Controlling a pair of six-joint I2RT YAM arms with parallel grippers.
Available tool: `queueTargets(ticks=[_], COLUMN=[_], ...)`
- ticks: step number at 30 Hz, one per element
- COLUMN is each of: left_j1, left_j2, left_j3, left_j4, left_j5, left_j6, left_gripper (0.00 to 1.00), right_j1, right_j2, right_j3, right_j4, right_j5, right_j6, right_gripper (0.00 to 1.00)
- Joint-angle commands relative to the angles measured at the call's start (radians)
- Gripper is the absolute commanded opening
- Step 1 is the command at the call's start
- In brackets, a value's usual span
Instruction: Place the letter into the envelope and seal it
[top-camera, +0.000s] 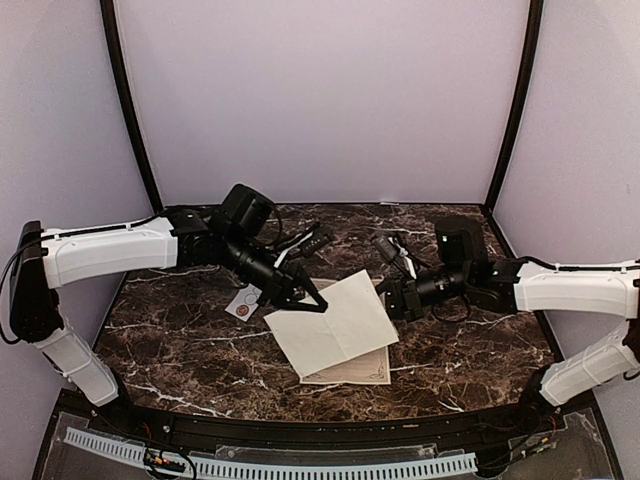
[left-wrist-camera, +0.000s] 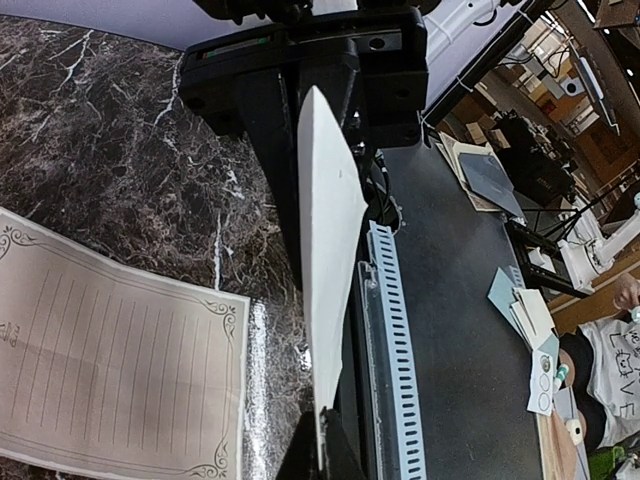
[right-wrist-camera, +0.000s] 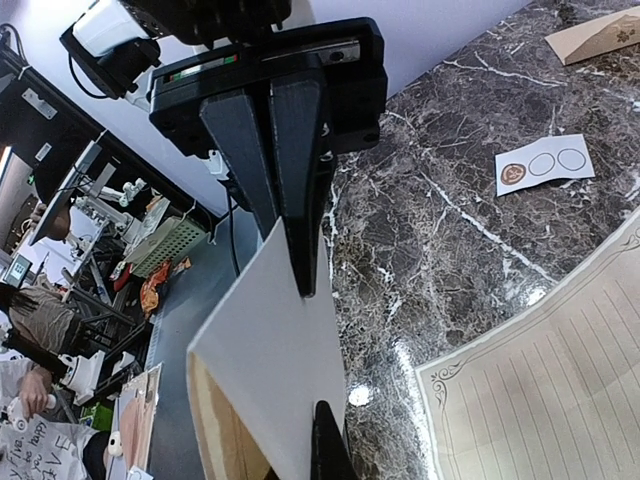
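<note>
Currently left gripper (top-camera: 312, 300) and right gripper (top-camera: 384, 296) are clamped on a white sheet (top-camera: 335, 325), above the lined letter (top-camera: 368, 369) at frame centre.

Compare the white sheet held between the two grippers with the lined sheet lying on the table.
The white sheet looks blank; the lined sheet carries ruled lines and an ornate corner border. The white sheet is lifted, pinched by the left gripper and right gripper; the lined sheet lies flat on the marble table, partly beneath it. Both are pale rectangular paper.
</note>
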Motion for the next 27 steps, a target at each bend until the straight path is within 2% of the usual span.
queueTargets(ticks=[1, 2, 5, 6, 11, 14, 16, 18, 21, 27], left_j1=[-0.004, -0.005, -0.003, -0.003, 0.000, 0.003, 0.006, 0.010, 0.017, 0.021], left_j2=[-0.014, -0.018, -0.070, -0.084, -0.227, -0.290, -0.321, -0.340, -0.354, -0.355], left_j3=[0.031, 0.030, 0.006, -0.004, -0.070, -0.114, -0.139, -0.161, -0.196, -0.242], left_j4=[-0.034, -0.026, 0.031, 0.083, 0.268, 0.370, 0.420, 0.452, 0.491, 0.549], left_j5=[0.009, -0.004, -0.070, -0.093, -0.253, -0.261, -0.264, -0.269, -0.272, -0.247], left_j6=[0.019, 0.016, -0.015, -0.042, -0.153, -0.219, -0.241, -0.252, -0.271, -0.313], left_gripper=[0.00, 0.00, 0.00, 0.00, 0.00, 0.00, 0.00, 0.00, 0.00, 0.00], right_j1=[0.007, 0.007, -0.003, -0.010, -0.031, -0.031, -0.031, -0.029, -0.013, 0.027], right_j2=[-0.042, -0.052, -0.105, -0.130, -0.255, -0.282, -0.274, -0.253, -0.215, -0.165], right_j3=[0.021, 0.019, -0.001, -0.021, -0.122, -0.170, -0.198, -0.214, -0.219, -0.176], right_j4=[0.019, 0.024, 0.046, 0.074, 0.247, 0.339, 0.410, 0.489, 0.599, 0.619], right_j5=[0.045, 0.061, 0.176, 0.208, 0.336, 0.373, 0.370, 0.340, 0.309, 0.324], right_j6=[-0.008, -0.005, 0.016, 0.034, 0.144, 0.196, 0.230, 0.269, 0.298, 0.269], right_gripper=[0.00, 0.03, 0.05, 0.11, 0.65, 0.84, 0.94, 0.98, 0.99, 0.99])
